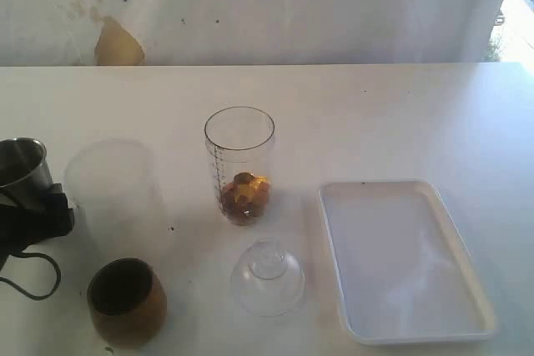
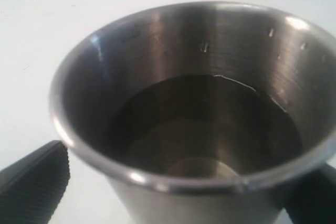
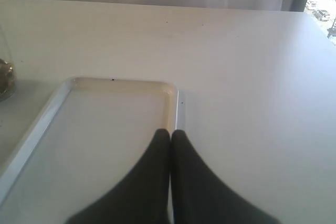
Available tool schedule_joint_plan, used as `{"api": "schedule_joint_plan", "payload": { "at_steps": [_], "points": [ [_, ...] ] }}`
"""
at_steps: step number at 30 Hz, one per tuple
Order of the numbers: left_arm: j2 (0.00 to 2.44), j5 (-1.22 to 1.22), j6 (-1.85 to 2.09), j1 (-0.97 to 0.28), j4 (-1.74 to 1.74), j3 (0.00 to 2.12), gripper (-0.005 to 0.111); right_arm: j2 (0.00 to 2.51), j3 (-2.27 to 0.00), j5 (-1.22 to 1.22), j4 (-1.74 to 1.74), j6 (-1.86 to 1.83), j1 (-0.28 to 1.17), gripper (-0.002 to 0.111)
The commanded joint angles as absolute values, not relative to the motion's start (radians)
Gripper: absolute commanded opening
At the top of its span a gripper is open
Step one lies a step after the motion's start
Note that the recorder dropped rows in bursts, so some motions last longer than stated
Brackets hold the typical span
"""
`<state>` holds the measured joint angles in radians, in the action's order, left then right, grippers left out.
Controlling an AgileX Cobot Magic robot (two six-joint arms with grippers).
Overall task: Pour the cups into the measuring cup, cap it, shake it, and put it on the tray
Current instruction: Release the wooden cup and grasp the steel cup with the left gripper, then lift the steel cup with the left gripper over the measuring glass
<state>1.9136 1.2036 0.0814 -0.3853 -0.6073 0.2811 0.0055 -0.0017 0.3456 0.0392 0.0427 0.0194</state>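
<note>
Nearest in the exterior view, 1 wooden cup (image 1: 127, 302) is being shown upright, mouth up, in front of the measuring cup (image 1: 239, 164) and to its left. 1 cap (image 1: 267, 277) is being rested rim-down on the table (image 1: 375, 114) just in front of the measuring cup, with its knob pointing up. 1 tray (image 1: 406, 335) is being shown lying flat to the right of the measuring cup, apart from it, with its long axis running near to far.

The right gripper (image 3: 170, 137) is being held pressed fully together with nothing between its fingers, in front of the tray.

The 1 measuring cup is being shown standing upright at mid-table, long axis vertical, open mouth up and uncapped. Its dark scale is facing left, and brown and orange pieces (image 1: 244, 196) are being held at its bottom.

To its left, close by, 1 frosted cup (image 1: 113, 193) is being shown standing on end. Farther left of the measuring cup, 1 steel tumbler (image 1: 21, 164) is being shown upright, mouth up, at the left gripper (image 1: 37, 206), whose 2 dark fingers (image 2: 31, 187) are being held open at its sides low down. Whether it is touching the table cannot be told.

That makes 3 cups. Behind the measuring cup, a stained wall (image 1: 292, 14) is being shown.
</note>
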Motion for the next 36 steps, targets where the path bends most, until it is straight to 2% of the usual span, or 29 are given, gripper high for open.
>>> {"api": "schedule_joint_plan", "payload": {
  "at_steps": [1,8,10,12,16,19,20,36],
  "points": [
    [1.914,1.221,0.064,-0.381,-0.611,0.284,0.105,0.000,0.000,0.343,0.044,0.041,0.020,0.000],
    [1.914,1.221,0.063,-0.381,-0.611,0.284,0.104,0.000,0.000,0.343,0.044,0.041,0.020,0.000],
    [1.914,1.221,0.063,-0.381,-0.611,0.284,0.097,0.000,0.000,0.343,0.044,0.041,0.020,0.000],
    [1.914,1.221,0.063,-0.381,-0.611,0.284,0.080,0.000,0.000,0.343,0.044,0.041,0.020,0.000],
    [1.914,1.218,0.063,-0.381,-0.609,0.284,0.033,0.000,0.000,0.343,0.044,0.041,0.020,0.000],
    [1.914,1.218,0.063,-0.381,-0.620,0.284,0.003,0.000,0.000,0.343,0.044,0.041,0.020,0.000],
    [1.914,1.218,0.066,-0.381,-0.620,0.284,0.000,0.000,0.000,0.343,0.044,0.041,0.020,0.000],
    [1.828,1.221,0.113,-0.381,-0.588,0.350,0.000,0.000,0.000,0.343,0.044,0.041,0.020,0.000]
  ]
}}
